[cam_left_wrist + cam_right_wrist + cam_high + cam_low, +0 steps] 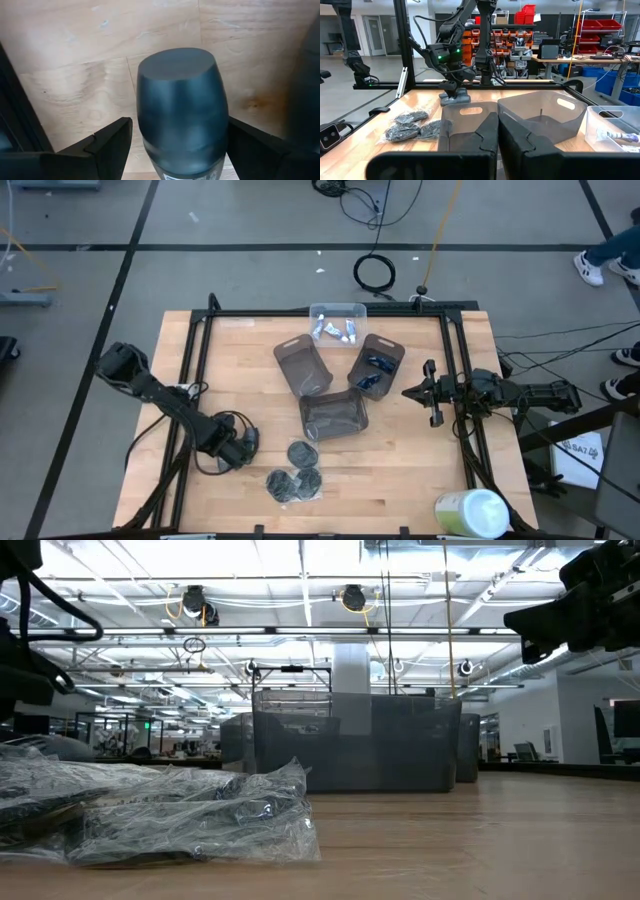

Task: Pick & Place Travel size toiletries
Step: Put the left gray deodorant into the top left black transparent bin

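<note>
Between the left gripper's (172, 150) wide-open fingers stands a grey-blue oval stick (181, 107), its long axis running out along them; nothing is clamped yet. Low on the table's (420, 470) left side, this arm is nearer; the right gripper (432, 392) waits shut.

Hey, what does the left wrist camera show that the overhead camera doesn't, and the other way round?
Only the left wrist view shows the grey-blue oval stick up close, standing between the left claw's fingers, which sit on either side of it.

Only the overhead view shows the whole layout: three smoky-grey trays, a clear tray holding white tubes, wrapped dark discs, the green-and-white container, and the right claw waiting at the table's right side.

Both show the wooden table and the left claw, low over it near the discs.
</note>
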You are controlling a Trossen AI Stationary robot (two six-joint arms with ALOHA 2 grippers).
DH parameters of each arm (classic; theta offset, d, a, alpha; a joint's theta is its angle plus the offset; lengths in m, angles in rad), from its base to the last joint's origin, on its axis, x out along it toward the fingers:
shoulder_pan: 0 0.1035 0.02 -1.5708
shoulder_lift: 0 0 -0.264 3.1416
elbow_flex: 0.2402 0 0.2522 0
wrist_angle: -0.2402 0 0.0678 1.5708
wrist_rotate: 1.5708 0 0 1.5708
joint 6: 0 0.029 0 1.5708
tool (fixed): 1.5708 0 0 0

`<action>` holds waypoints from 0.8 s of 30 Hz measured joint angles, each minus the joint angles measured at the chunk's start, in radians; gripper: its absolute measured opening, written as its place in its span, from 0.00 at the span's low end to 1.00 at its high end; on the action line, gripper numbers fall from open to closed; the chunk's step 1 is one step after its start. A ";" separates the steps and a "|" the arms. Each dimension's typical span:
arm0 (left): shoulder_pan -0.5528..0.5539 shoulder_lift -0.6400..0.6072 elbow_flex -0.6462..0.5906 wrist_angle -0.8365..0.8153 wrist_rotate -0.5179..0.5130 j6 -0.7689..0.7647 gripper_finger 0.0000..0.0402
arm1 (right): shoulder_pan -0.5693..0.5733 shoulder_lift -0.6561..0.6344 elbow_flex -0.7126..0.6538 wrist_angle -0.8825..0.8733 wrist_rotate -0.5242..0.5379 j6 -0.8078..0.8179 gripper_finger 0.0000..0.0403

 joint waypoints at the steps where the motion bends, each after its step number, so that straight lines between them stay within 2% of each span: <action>1: 0.002 0.001 -0.001 0.005 0.000 0.003 0.74 | 0.000 0.000 0.000 0.000 0.000 0.000 0.01; 13: 0.006 0.002 -0.003 0.021 0.021 -0.005 0.72 | 0.000 0.000 0.000 0.000 0.000 0.000 0.01; 16: 0.007 0.002 -0.003 0.030 0.021 -0.003 0.66 | 0.000 0.000 0.000 0.000 0.000 0.000 0.01; 21: 0.007 0.002 -0.002 0.032 0.021 0.003 0.49 | 0.000 0.000 0.000 0.000 0.000 0.000 0.01; 24: 0.007 0.002 -0.002 0.031 0.021 0.006 0.48 | 0.000 0.000 0.000 0.000 0.000 0.000 0.01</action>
